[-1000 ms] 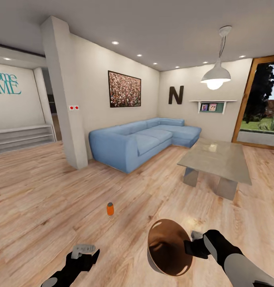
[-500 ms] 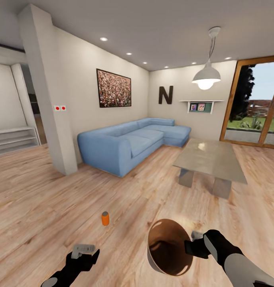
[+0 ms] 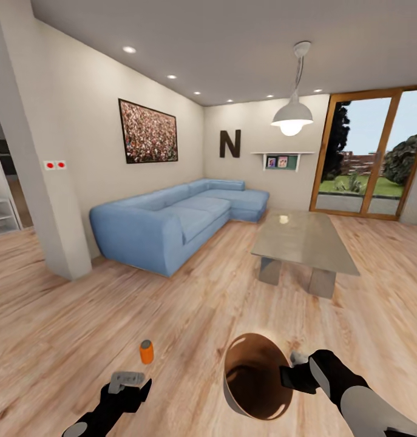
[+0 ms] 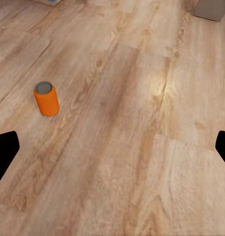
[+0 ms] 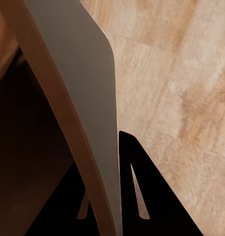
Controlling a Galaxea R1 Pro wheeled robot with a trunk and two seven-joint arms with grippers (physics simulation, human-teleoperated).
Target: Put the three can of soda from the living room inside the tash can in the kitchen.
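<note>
I am in the living room, and my right gripper (image 3: 291,368) has its jaws pinching the rim of the trash can (image 3: 257,376), one finger inside the brown wall and one outside the pale one, as the right wrist view (image 5: 117,196) shows. The can hangs tilted, its mouth turned up toward my head, and I can see nothing lying in it, though its depth is dark.

My left gripper (image 3: 126,383) holds nothing; its jaws are spread wide, the two dark fingertips (image 4: 5,150) sitting at opposite edges of the wrist view. The orange soda can (image 3: 147,351) stands upright on the wood floor (image 3: 190,315), just ahead of these open jaws and a little to the side, near but not touching.

By my reckoning the task is barely begun. No soda can is in the trash can yet, the orange one is next to be picked up, and the two darker cans are still to be found. After that, the trash can has to go to the kitchen. The blue sofa (image 3: 166,218) and the low surface (image 3: 302,240) lie well beyond.
</note>
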